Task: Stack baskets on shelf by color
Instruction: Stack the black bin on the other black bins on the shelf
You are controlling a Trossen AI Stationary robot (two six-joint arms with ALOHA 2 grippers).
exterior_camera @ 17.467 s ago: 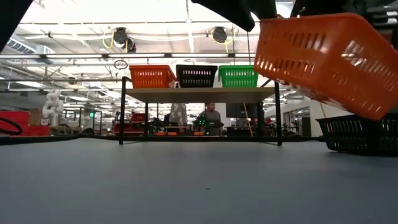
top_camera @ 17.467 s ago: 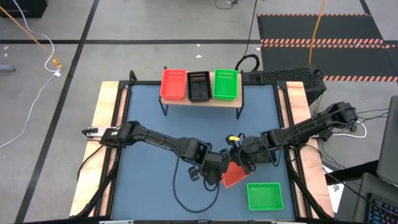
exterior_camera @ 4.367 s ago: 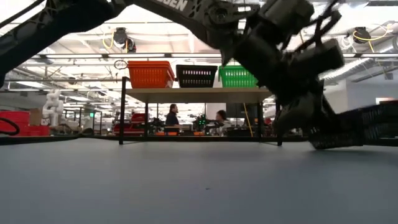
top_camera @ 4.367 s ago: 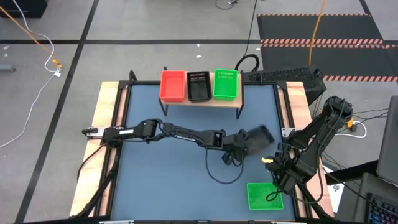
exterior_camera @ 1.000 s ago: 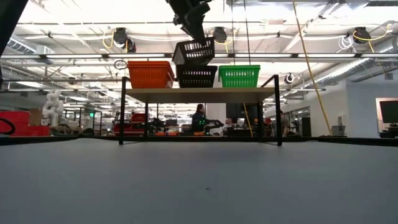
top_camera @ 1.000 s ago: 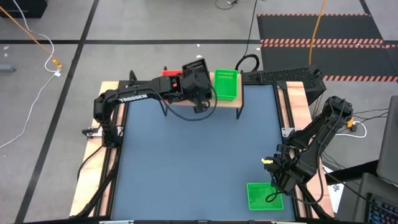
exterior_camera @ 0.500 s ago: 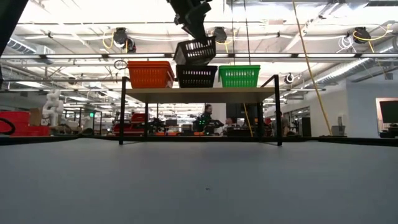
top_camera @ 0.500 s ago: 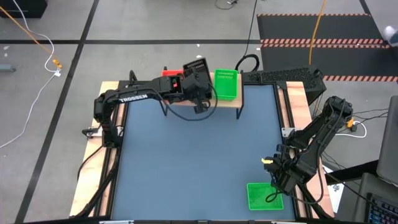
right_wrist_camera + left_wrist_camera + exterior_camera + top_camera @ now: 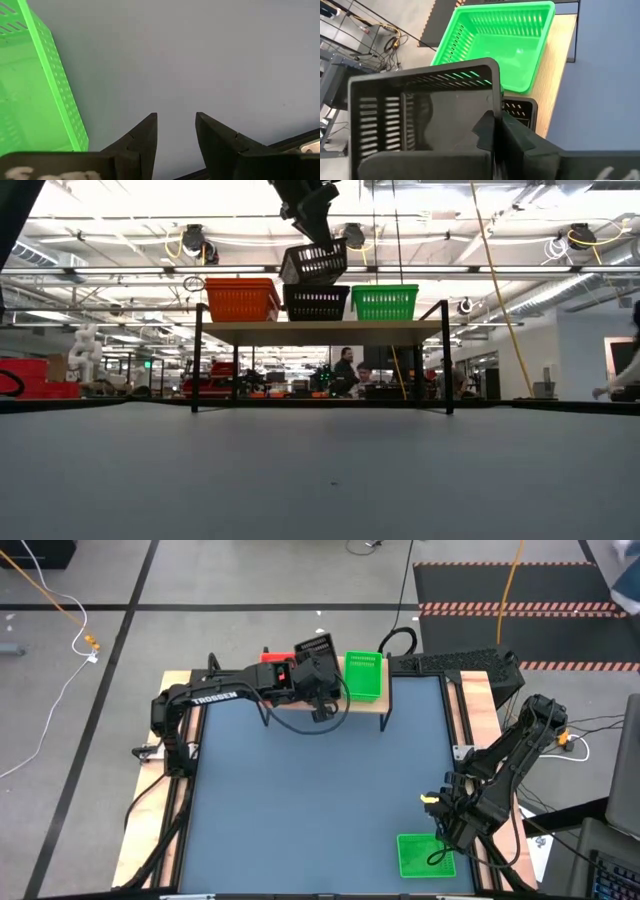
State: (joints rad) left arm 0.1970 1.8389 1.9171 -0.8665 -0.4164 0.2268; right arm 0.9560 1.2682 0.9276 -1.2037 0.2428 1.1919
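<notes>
1. A red basket (image 9: 272, 658) sits at the shelf's (image 9: 320, 330) left end.
2. The left gripper (image 9: 318, 670) pinches a tilted black basket (image 9: 314, 263) just above another black basket (image 9: 316, 302) mid-shelf.
3. A green basket (image 9: 364, 675) sits at the shelf's right end.
4. The right gripper (image 9: 175, 130), fingers spread, hovers beside a green basket (image 9: 425, 855) at the table's (image 9: 300, 800) front right corner.

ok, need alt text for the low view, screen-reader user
From table level: the left gripper, coming in from the top, holds a black basket tilted just above another black basket on the wooden shelf. That basket sits between a red basket and a green basket. People show in the room behind.
</notes>
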